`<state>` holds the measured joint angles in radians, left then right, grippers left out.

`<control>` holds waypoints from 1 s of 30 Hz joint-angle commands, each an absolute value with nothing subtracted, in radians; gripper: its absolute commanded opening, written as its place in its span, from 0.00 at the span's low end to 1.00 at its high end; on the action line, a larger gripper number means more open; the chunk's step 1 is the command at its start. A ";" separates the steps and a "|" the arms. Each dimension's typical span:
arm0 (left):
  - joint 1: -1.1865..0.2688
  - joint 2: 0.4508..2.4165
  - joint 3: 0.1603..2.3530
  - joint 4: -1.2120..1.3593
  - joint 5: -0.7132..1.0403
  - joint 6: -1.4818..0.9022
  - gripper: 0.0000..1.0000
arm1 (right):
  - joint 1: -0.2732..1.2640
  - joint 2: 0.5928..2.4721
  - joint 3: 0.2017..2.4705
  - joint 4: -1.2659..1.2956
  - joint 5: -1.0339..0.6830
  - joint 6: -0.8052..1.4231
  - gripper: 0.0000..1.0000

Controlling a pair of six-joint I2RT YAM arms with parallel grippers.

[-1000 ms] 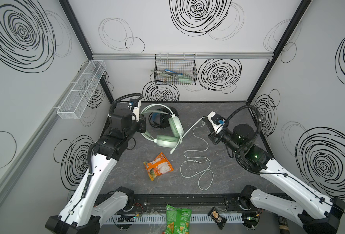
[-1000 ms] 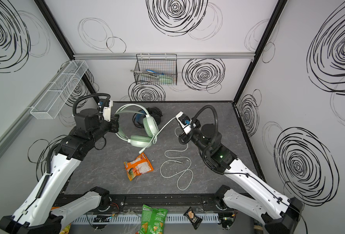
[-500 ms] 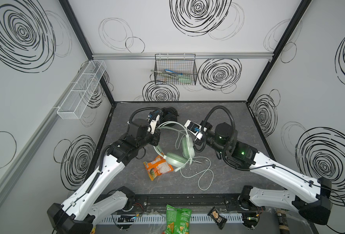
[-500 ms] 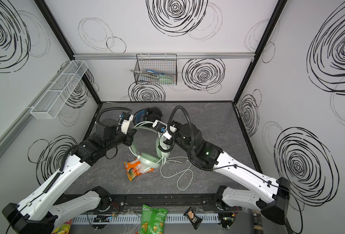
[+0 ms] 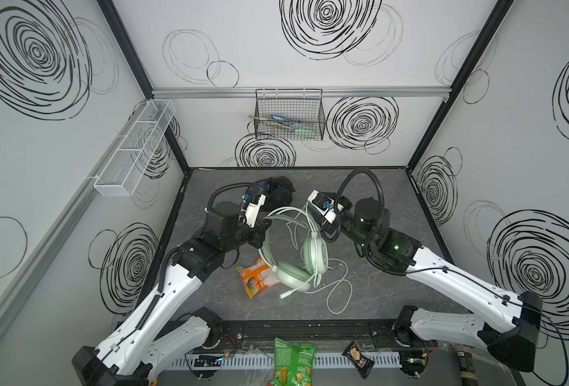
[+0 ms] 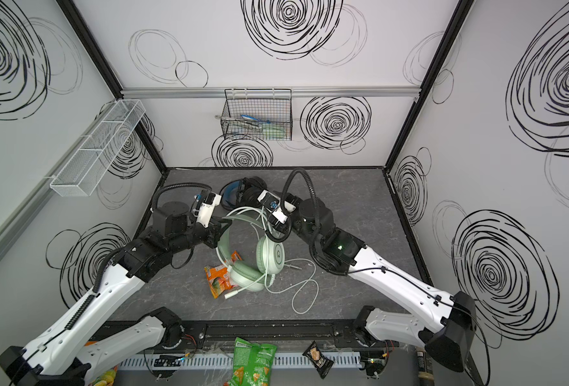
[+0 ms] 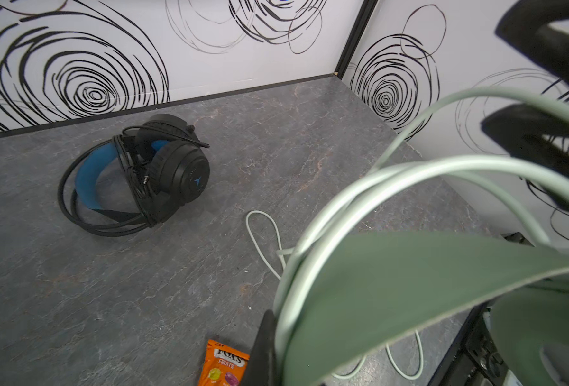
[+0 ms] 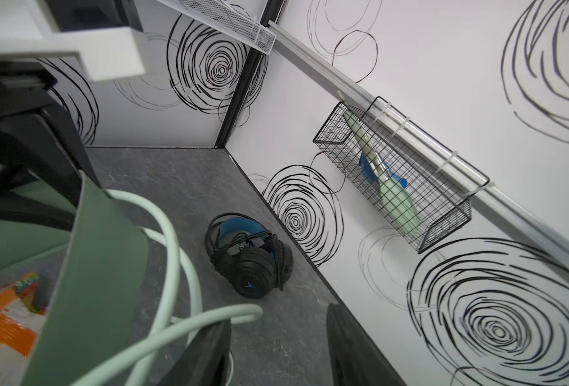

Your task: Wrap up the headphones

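In both top views the left gripper (image 5: 262, 235) is clamped tight on the headband of the mint-green headset (image 5: 314, 257). Its earcups sit mid-table, one overlapping an orange Fox's Fruits packet (image 5: 254, 279). The right gripper (image 5: 323, 230) sits just beside the headband's far side. The whitish cable (image 5: 338, 294) loops over the grey table (image 5: 393, 294) toward the front, and the black headset (image 5: 278, 195) lies near the back wall.

The left wrist view shows the green headband close up, cable loops around it, the black headset well apart.

In the right wrist view that gripper's fingers (image 8: 209, 354) stand spread, pinching nothing, the cable passing right by one.
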<state>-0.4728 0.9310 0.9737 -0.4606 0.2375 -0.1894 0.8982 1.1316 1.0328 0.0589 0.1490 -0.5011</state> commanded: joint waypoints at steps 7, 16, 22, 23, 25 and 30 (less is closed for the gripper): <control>-0.355 0.866 0.958 -0.235 0.542 -0.381 0.00 | 0.814 1.075 0.991 0.133 0.029 -0.412 0.68; -0.338 0.851 0.930 -0.091 0.632 -0.538 0.00 | 0.800 1.047 0.925 0.205 -0.061 -0.375 0.78; -0.335 0.846 0.941 -0.028 0.631 -0.624 0.00 | 0.798 0.988 0.831 0.279 -0.108 -0.322 0.82; -0.333 0.846 0.942 -0.022 0.629 -0.636 0.00 | 0.799 0.980 0.820 0.287 -0.115 -0.313 0.82; -0.327 0.848 0.937 0.001 0.628 -0.668 0.00 | 0.797 0.963 0.795 0.310 -0.134 -0.292 0.83; -0.325 0.856 0.921 0.102 0.629 -0.773 0.00 | 0.798 0.964 0.724 0.389 -0.165 -0.243 0.84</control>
